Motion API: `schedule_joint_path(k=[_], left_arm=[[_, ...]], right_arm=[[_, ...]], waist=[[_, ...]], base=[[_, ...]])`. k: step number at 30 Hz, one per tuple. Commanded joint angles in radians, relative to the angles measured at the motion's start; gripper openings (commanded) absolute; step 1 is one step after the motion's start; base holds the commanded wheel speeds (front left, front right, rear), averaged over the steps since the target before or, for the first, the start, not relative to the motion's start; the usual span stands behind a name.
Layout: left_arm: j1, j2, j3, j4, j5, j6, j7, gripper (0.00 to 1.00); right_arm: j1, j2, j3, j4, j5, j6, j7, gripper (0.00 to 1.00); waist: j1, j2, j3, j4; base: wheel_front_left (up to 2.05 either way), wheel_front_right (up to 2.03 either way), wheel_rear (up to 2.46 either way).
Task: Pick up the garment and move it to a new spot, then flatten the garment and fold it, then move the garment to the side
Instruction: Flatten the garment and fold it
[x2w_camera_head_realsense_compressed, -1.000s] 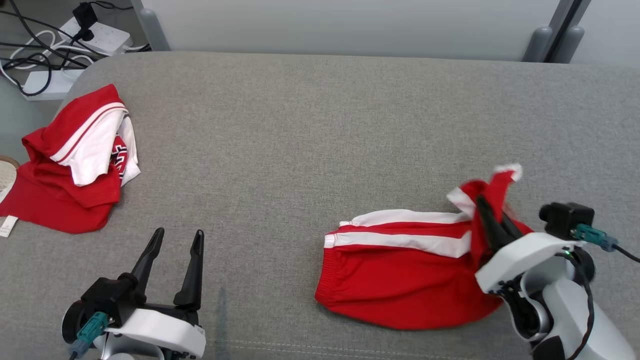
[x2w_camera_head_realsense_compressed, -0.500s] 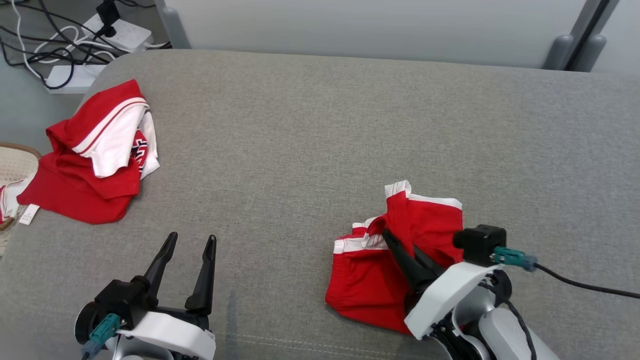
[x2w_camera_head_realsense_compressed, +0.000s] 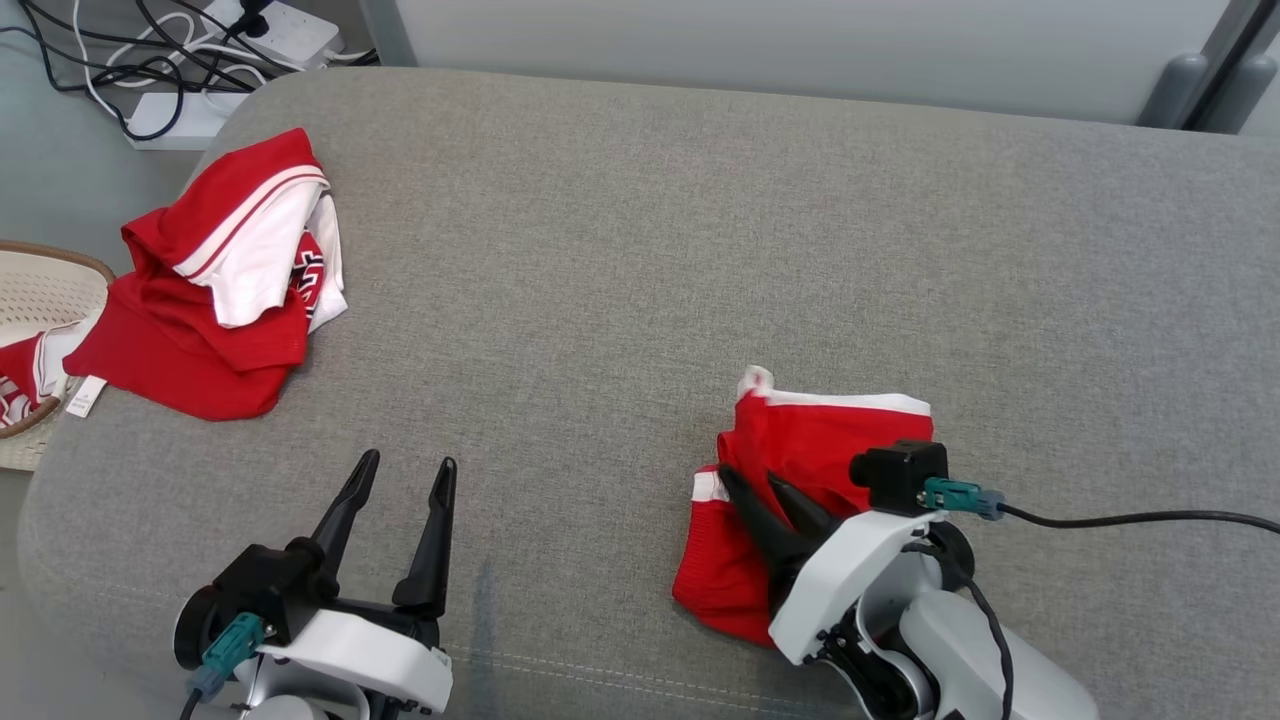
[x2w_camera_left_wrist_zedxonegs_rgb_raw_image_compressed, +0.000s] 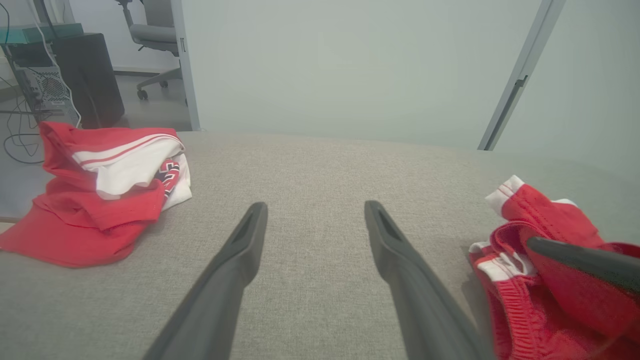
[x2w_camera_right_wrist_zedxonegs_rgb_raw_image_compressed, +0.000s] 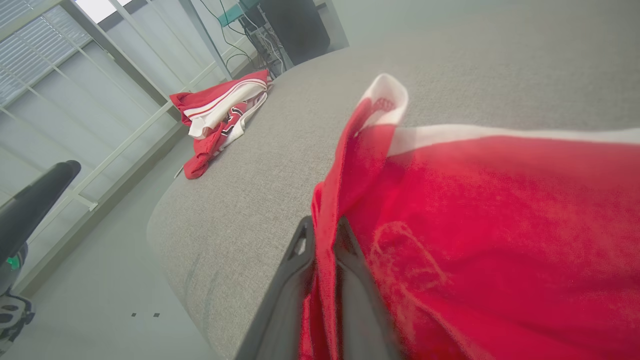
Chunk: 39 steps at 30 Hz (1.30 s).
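The garment (x2w_camera_head_realsense_compressed: 830, 430), red shorts with white stripes, lies folded over on itself at the front right of the grey padded table (x2w_camera_head_realsense_compressed: 600, 250). My right gripper (x2w_camera_head_realsense_compressed: 748, 477) sits low over its left part, shut on a fold of the red cloth; the right wrist view shows that fold pinched between the fingers of the right gripper (x2w_camera_right_wrist_zedxonegs_rgb_raw_image_compressed: 322, 225), with the garment (x2w_camera_right_wrist_zedxonegs_rgb_raw_image_compressed: 500, 200) spread to the right. My left gripper (x2w_camera_head_realsense_compressed: 409, 460) is open over bare table at the front left. In the left wrist view the left gripper (x2w_camera_left_wrist_zedxonegs_rgb_raw_image_compressed: 315, 205) holds nothing, and the garment (x2w_camera_left_wrist_zedxonegs_rgb_raw_image_compressed: 545, 225) lies to its right.
A heap of red and white clothes (x2w_camera_head_realsense_compressed: 215, 290) lies on the table's left end, partly hanging over a woven basket (x2w_camera_head_realsense_compressed: 40, 290) beside the table. Power strips and cables (x2w_camera_head_realsense_compressed: 180, 60) lie on the floor beyond. The table's front edge runs beneath both arms.
The right gripper has carried the garment's right end leftward over the rest, so the shorts now lie about half as wide. The head view has shifted. The left gripper stays open in place.
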Motion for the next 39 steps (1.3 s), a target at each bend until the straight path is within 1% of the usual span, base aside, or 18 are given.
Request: schedule_joint_path(k=[1,7,11,13,16,19,22,24,26,29,31,33,36,37,39], left_arm=[[-0.053,0.013,0.036,-0.018,0.011,-0.005,-0.01,1.0],[-0.058,0.011,0.042,-0.017,0.018,-0.01,-0.01,1.0],[-0.054,0.012,0.044,-0.015,0.021,-0.01,-0.01,1.0],[-0.051,0.013,0.047,-0.015,0.021,-0.009,-0.01,1.0],[-0.046,0.016,0.052,-0.016,0.019,-0.005,-0.01,1.0],[-0.04,0.022,0.061,-0.019,0.016,0.003,-0.01,1.0],[-0.031,0.03,0.076,-0.026,0.014,0.018,-0.01,1.0],[-0.026,0.036,0.084,-0.033,0.011,0.026,-0.01,1.0],[-0.022,0.041,0.091,-0.04,0.01,0.033,-0.008,1.0],[-0.014,0.05,0.099,-0.046,0.009,0.042,-0.008,1.0],[-0.01,0.054,0.103,-0.05,0.008,0.046,-0.007,1.0],[-0.005,0.059,0.107,-0.053,0.006,0.052,-0.005,1.0],[0.007,0.068,0.112,-0.057,0.007,0.06,-0.002,1.0],[0.007,0.068,0.112,-0.057,0.007,0.06,-0.002,1.0],[0.021,0.075,0.114,-0.06,0.007,0.064,-0.001,1.0]], right_arm=[[-0.032,0.016,0.034,-0.015,0.029,-0.003,-0.03,1.0],[-0.069,0.016,0.128,-0.04,0.15,-0.003,-0.076,1.0],[-0.078,0.017,0.184,-0.115,0.226,-0.003,-0.095,1.0],[-0.079,0.017,0.189,-0.169,0.258,-0.003,-0.106,1.0],[-0.075,0.016,0.14,-0.234,0.232,-0.003,-0.124,1.0],[-0.038,-0.024,0.026,-0.308,0.167,-0.003,-0.132,1.0],[0.032,-0.07,-0.149,-0.393,0.037,-0.003,-0.133,1.0],[0.089,-0.097,-0.258,-0.431,-0.07,-0.003,-0.133,1.0],[0.149,-0.108,-0.357,-0.455,-0.164,-0.003,-0.133,1.0],[0.229,-0.117,-0.47,-0.477,-0.29,-0.003,-0.133,1.0],[0.279,-0.119,-0.528,-0.486,-0.363,-0.003,-0.133,1.0],[0.32,-0.119,-0.561,-0.497,-0.423,-0.003,-0.133,1.0],[0.378,-0.116,-0.585,-0.495,-0.478,-0.003,-0.133,1.0],[0.378,-0.116,-0.585,-0.495,-0.478,-0.003,-0.133,1.0],[0.426,-0.109,-0.596,-0.489,-0.508,-0.003,-0.133,1.0]], waist=[[0.0,0.0,0.004,-0.001],[0.0,0.0,0.008,-0.019],[0.0,0.0,0.003,-0.033],[0.0,0.0,0.0,-0.04],[0.0,0.0,-0.006,-0.051],[0.0,0.0,-0.016,-0.062],[0.0,0.0,-0.028,-0.075],[0.0,0.0,-0.036,-0.083],[0.0,0.0,-0.043,-0.088],[0.0,0.0,-0.057,-0.095],[0.0,0.0,-0.066,-0.099],[0.0,0.0,-0.073,-0.105],[0.0,0.0,-0.088,-0.116],[0.0,0.0,-0.088,-0.116],[0.0,0.0,-0.104,-0.126]], base=[[0.0,0.0,0.0],[0.0,0.0,0.0],[0.0,0.0,0.0],[0.0,0.0,0.0],[0.0,0.0,0.0],[0.0,0.0,0.0],[0.0,0.0,0.0],[0.0,0.0,0.0],[0.0,0.0,0.0],[0.0,0.0,0.0],[0.0,0.0,0.0],[0.0,0.0,0.0],[0.0,0.0,0.0],[0.0,0.0,0.0],[0.0,0.0,0.0]])
